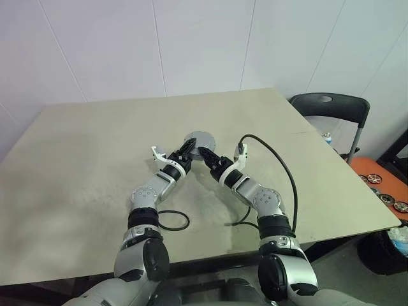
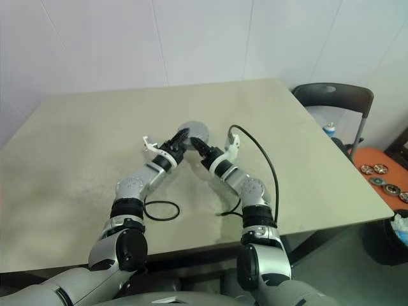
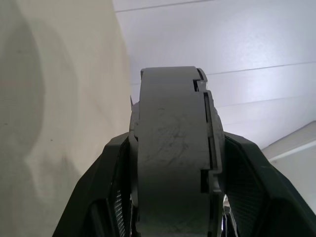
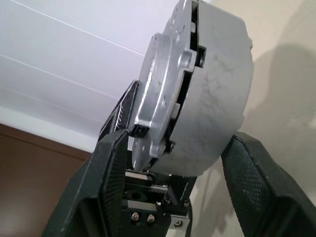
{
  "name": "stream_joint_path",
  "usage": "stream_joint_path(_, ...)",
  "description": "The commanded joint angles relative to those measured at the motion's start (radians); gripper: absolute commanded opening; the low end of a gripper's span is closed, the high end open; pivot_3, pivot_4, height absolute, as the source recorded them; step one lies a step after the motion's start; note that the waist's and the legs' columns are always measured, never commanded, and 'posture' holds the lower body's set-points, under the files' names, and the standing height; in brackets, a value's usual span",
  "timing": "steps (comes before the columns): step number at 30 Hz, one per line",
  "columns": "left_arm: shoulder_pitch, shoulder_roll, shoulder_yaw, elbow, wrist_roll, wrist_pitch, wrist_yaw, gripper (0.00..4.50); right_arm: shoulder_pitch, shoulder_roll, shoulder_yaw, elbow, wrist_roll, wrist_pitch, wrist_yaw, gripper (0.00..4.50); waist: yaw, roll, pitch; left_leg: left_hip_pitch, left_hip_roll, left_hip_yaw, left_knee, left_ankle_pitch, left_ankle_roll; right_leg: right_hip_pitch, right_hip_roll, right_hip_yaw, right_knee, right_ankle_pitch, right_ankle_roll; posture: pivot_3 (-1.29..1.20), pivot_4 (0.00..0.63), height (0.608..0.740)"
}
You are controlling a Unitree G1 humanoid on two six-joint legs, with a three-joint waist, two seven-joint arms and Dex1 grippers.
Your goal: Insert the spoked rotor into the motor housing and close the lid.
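Left end effector [image 1: 185,150] clamps motor housing [image 1: 198,141]; right end effector [image 1: 205,155] flanks it.

Both arms bent inward, converging mid-frame. Left gripper [image 1: 187,148] jaws clamped on grey housing [image 3: 173,148]. Right gripper [image 1: 205,153] jaws straddling it, gap showing one side.

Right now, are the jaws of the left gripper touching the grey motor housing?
Touching. In the left wrist view, both black fingers of the left gripper press against the flat sides of the motor housing, with no gap visible.
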State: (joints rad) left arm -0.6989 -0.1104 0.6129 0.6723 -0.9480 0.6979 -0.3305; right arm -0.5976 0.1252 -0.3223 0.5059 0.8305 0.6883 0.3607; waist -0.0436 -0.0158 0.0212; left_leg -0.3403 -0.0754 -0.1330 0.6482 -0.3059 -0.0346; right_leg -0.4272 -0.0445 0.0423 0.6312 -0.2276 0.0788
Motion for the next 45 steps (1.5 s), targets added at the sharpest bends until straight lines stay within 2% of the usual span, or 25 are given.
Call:
stream_joint_path(1,-0.032,0.002,-0.001,-0.045,-0.033,-0.02,-0.02,2.33,-0.033,0.026,0.008,-0.021,-0.004,-0.016,0.0,2.51,0.0,0.0,0.0,0.0,0.0,0.0,0.0,0.0,0.0,0.0,0.0,0.0,0.0,0.0,0.0,0.0,0.0,0.74)
stream_joint_path(8,-0.046,0.007,0.025,-0.021,-0.046,-0.071,-0.014,2.33,-0.024,0.032,-0.001,-0.06,0.048,0.014,0.027,2.5,0.0,0.0,0.0,0.0,0.0,0.0,0.0,0.0,0.0,0.0,0.0,0.0,0.0,0.0,0.0,0.0,0.0,0.74)
stream_joint_path(16,-0.038,0.007,0.024,-0.025,-0.057,-0.081,-0.015,2.33,-0.021,0.029,0.018,-0.06,0.032,0.019,0.017,2.48,0.0,0.0,0.0,0.0,0.0,0.0,0.0,0.0,0.0,0.0,0.0,0.0,0.0,0.0,0.0,0.0,0.0,0.74)
stream_joint_path(17,-0.037,0.007,0.024,-0.026,-0.057,-0.082,-0.015,2.33,-0.021,0.028,0.018,-0.057,0.03,0.018,0.015,3.23,-0.001,0.0,0.0,0.0,0.0,0.0,0.0,0.0,0.0,0.0,0.0,0.0,0.0,0.0,0.0,0.0,0.0,0.74)
stream_joint_path(19,-0.035,0.006,0.025,-0.027,-0.06,-0.086,-0.013,2.33,-0.022,0.026,0.022,-0.054,0.026,0.021,0.018,3.73,-0.001,0.0,0.0,0.0,0.0,0.0,0.0,0.0,0.0,0.0,0.0,0.001,0.0,0.0,0.0,0.0,0.0,0.74)
stream_joint_path(21,-0.035,0.006,0.026,-0.026,-0.061,-0.09,-0.012,2.33,-0.023,0.026,0.024,-0.053,0.023,0.023,0.02,4.48,0.001,0.0,0.0,0.0,0.0,0.0,0.0,0.0,0.0,0.0,0.0,0.0,0.0,0.0,0.0,0.0,0.0,0.74)
stream_joint_path(33,-0.042,0.013,0.032,0.001,-0.057,-0.103,-0.022,2.33,-0.022,0.022,0.029,-0.053,0.023,0.025,0.024,4.48,0.0,0.0,0.0,0.0,0.0,0.0,0.0,0.0,0.0,0.0,0.0,0.0,0.0,0.0,0.0,0.0,0.0,0.74)
stream_joint_path(36,-0.043,0.015,0.028,0.007,-0.054,-0.096,-0.024,2.33,-0.02,0.022,0.026,-0.05,0.022,0.022,0.021,3.87,0.0,0.0,0.0,0.0,0.0,0.0,0.0,0.0,0.0,0.0,0.0,0.0,0.0,0.0,0.0,0.0,0.0,0.74)
stream_joint_path(45,-0.041,0.018,0.021,0.011,-0.055,-0.081,-0.029,2.33,-0.02,0.026,0.021,-0.051,0.02,0.019,0.023,0.78,0.001,0.0,0.0,0.0,0.0,0.0,0.0,0.0,0.0,0.0,0.0,0.0,0.0,0.0,0.0,0.0,0.0,0.74)
